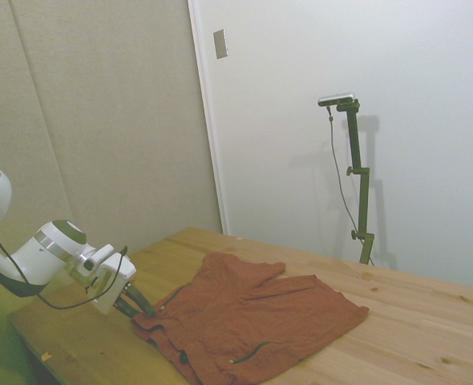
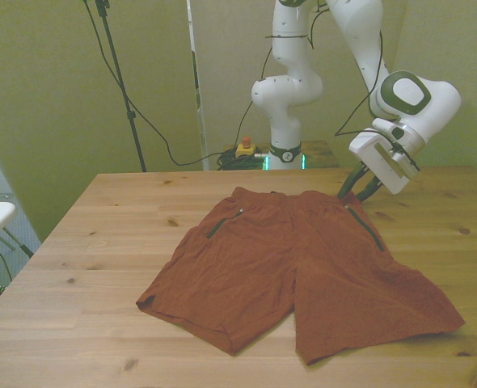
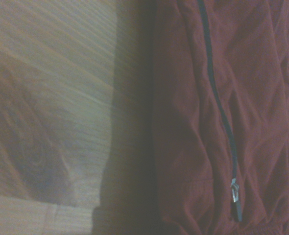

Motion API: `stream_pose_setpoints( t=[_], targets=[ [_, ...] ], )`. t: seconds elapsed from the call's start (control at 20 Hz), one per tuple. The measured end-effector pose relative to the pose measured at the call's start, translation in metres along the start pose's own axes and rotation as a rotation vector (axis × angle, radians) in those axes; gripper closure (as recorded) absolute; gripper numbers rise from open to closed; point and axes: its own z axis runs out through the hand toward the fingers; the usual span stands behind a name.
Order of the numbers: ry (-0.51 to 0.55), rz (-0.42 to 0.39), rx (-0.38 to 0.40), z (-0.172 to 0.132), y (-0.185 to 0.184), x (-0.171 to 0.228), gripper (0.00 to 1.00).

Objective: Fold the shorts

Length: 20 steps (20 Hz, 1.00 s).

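Reaching down at the waistband corner of the shorts (image 2: 295, 263), the gripper (image 2: 358, 188) shows two dark fingers (image 2: 348, 184) slightly spread, their tips right at the fabric edge; they are not pinching cloth. One pair of rust-orange shorts lies flat on the wooden table (image 2: 101, 242), waistband toward the far edge, two legs spread toward the near edge. Two dark pocket zips (image 2: 365, 227) show in the front view, one on each side. Close up, the wrist view catches a single zip (image 3: 218, 98) with its metal pull (image 3: 234, 191), though the picture is blurred and the fabric edge falls in deep shadow.
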Motion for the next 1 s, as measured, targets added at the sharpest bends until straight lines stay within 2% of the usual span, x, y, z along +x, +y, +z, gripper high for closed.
stream_pose_setpoints(
  t=[0.55, 1.0],
  targets=[
    [-0.006, -0.003, 0.013, -0.002, -0.002, -0.003, 1.00],
    [-0.037, -0.036, 0.074, -0.029, 0.008, -0.026, 1.00]
  ],
)
